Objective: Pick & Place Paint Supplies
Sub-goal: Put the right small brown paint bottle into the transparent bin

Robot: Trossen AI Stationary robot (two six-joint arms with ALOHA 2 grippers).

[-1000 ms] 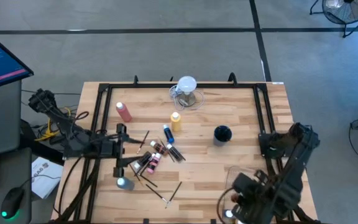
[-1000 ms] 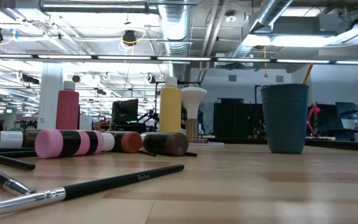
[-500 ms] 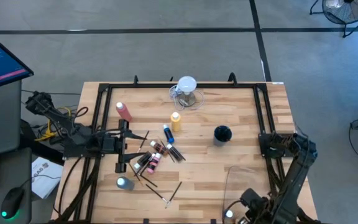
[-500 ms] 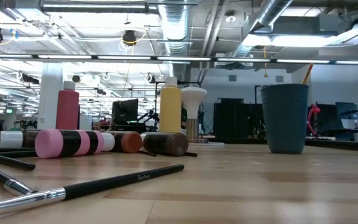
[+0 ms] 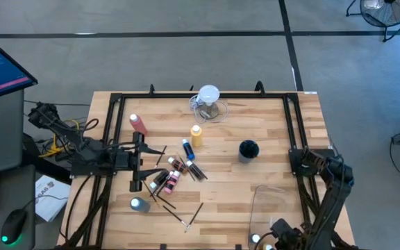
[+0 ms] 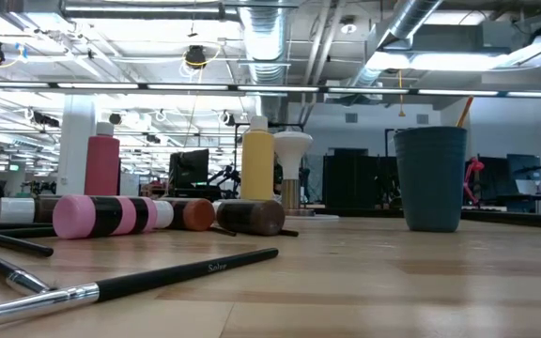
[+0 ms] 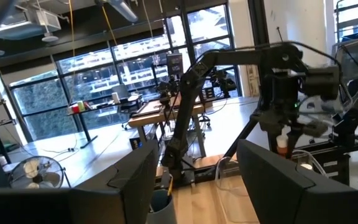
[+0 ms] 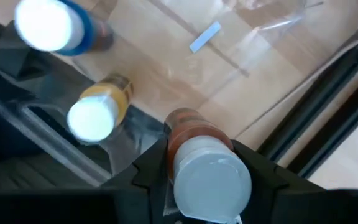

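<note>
My right gripper (image 8: 210, 171) points down at the table's near right, shut on a small orange-brown paint bottle with a white cap (image 8: 211, 179). Below it in a clear bin (image 5: 273, 201) stand a blue bottle (image 8: 55, 26) and a yellow one (image 8: 98, 112), both white-capped. My left gripper (image 5: 144, 165) hangs open and level at the table's left, beside a pile of small bottles (image 5: 169, 177) and brushes (image 5: 186, 217) lying on the wood. Pink-red (image 5: 138, 124), yellow (image 5: 196, 135) and blue (image 5: 186, 148) squeeze bottles are farther back. My right gripper pinches the small bottle between its two fingers (image 8: 148, 167) at the top end, around the white cap and the neck (image 8: 194, 146). The fingers come from above, pointing down. The bottle stays upright, cap up, its orange-brown body (image 8: 185, 124) hanging below the fingers over the bin.
A dark cup (image 5: 248, 149) stands right of centre. A lamp with a white round top (image 5: 208, 99) stands at the far edge. A white-capped bottle (image 5: 139, 204) stands near the left front. A black frame (image 5: 294, 125) runs along the table's sides.
My right gripper has sunk and gone toward the table's near edge with the small orange-brown bottle, rolling its wrist as it went, and now hangs over the clear bin. Its fingers have stayed shut on the bottle.
</note>
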